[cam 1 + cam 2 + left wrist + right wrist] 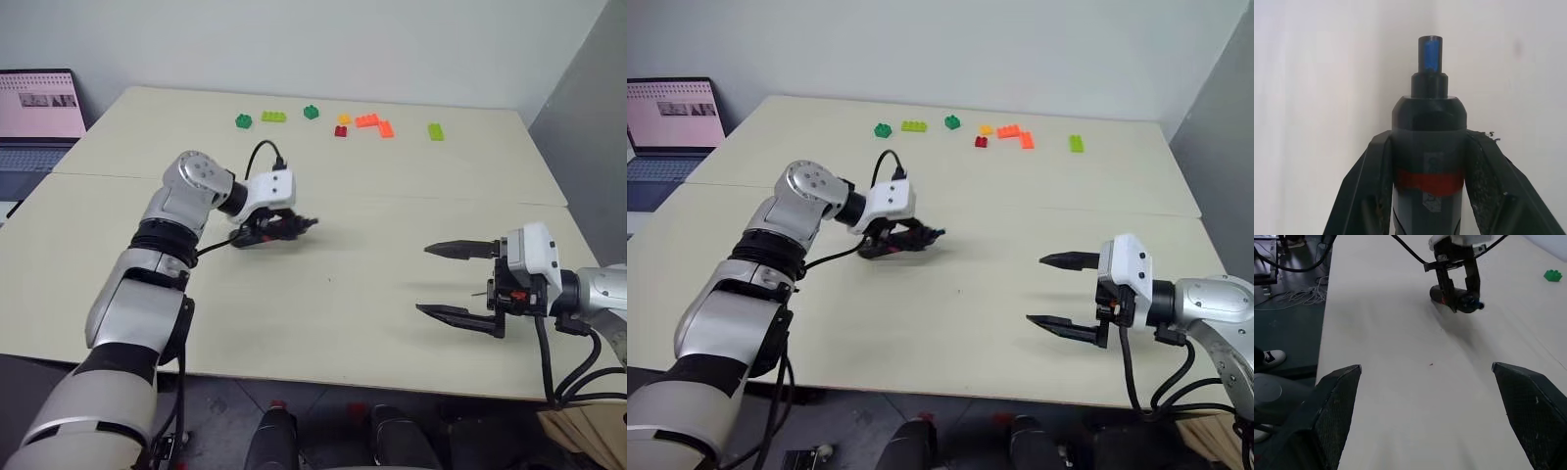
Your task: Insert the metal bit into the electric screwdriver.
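My left gripper (299,225) is shut on the electric screwdriver (1428,127), a black cylinder with a red band and a small blue tip. It holds the tool a little above the table (333,304), left of the middle, with the tip pointing right. The right wrist view shows the same grip on the screwdriver (1459,298) from across the table. My right gripper (423,279) hovers near the front right edge, open wide, pointing left with nothing between its fingers (1337,406). The metal bit is out of view.
Several coloured toy bricks (372,123) lie in a row along the far side of the table. A laptop (39,117) stands off the table's left end. A seam (441,199) runs across the tabletop.
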You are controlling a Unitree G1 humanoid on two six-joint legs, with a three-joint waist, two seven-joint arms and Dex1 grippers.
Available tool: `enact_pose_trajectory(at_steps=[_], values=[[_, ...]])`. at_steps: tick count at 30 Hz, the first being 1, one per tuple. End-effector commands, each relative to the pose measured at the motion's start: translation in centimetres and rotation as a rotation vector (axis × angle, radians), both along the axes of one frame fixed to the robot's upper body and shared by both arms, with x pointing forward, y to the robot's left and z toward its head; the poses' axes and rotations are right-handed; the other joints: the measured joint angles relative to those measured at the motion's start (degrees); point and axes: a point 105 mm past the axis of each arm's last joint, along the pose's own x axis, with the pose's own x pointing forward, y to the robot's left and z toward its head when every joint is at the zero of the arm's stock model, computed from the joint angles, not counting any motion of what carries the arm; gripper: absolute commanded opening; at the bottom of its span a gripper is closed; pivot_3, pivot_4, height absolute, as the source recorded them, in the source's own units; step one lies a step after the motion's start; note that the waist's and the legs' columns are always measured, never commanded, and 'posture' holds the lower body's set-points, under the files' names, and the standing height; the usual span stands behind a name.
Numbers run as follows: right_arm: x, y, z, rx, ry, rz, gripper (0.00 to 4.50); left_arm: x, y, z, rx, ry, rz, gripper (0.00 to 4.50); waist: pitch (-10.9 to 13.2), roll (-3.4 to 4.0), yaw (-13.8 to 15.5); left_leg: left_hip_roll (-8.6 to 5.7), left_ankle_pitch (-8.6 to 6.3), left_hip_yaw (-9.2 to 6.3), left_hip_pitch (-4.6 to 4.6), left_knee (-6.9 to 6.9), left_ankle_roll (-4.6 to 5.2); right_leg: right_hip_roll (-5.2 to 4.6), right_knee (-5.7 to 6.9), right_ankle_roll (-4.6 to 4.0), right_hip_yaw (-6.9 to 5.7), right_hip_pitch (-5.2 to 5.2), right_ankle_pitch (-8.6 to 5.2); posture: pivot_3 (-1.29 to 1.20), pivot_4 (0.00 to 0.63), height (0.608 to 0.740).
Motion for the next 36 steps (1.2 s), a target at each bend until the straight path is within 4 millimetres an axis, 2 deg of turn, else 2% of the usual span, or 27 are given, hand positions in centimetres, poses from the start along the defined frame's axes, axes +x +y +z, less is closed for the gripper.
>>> enact_pose_trajectory(at_steps=[1,9,15,26,36], values=[[-0.1,0.1,1.6,0.018,-0.064,-0.010,4.50,-0.5,-1.9,3.2,-0.218,-0.048,0.006,1.65,0.00,0.00,-0.07,0.01,0.00,-0.01,0.01,0.00,0.00,0.00,0.00,0.00,-0.01,0.00,0.00,0.00,0.150,0.740],[0.1,0.1,1.8,0.022,-0.072,-0.026,4.50,0.2,-4.0,4.5,-0.565,-0.088,0.159,1.65,0.00,0.02,-0.25,0.05,0.00,-0.06,0.04,0.10,0.00,0.04,0.09,0.00,-0.04,0.01,0.01,0.00,0.150,0.740],[0.5,0.1,2.2,0.030,-0.092,-0.038,4.50,0.9,-4.3,5.3,-0.767,-0.105,0.289,1.65,0.01,0.02,-0.07,0.02,0.00,-0.05,-0.03,0.41,0.00,0.04,0.07,0.09,0.00,0.10,0.06,0.00,0.150,0.740],[1.4,0.1,2.9,0.053,-0.136,-0.068,4.50,0.1,-3.7,2.9,-0.813,-0.195,0.378,1.65,0.01,0.03,0.01,0.02,0.00,-0.05,-0.02,0.48,0.00,0.04,0.06,0.12,0.01,0.13,0.09,0.00,0.150,0.740],[1.7,0.1,3.0,0.049,-0.146,-0.059,4.50,0.1,-3.2,3.7,-0.819,-0.226,0.378,1.65,0.01,0.03,-0.01,0.01,0.00,-0.05,-0.02,0.48,0.00,0.04,0.05,0.13,0.01,0.13,0.10,0.00,0.150,0.740]])
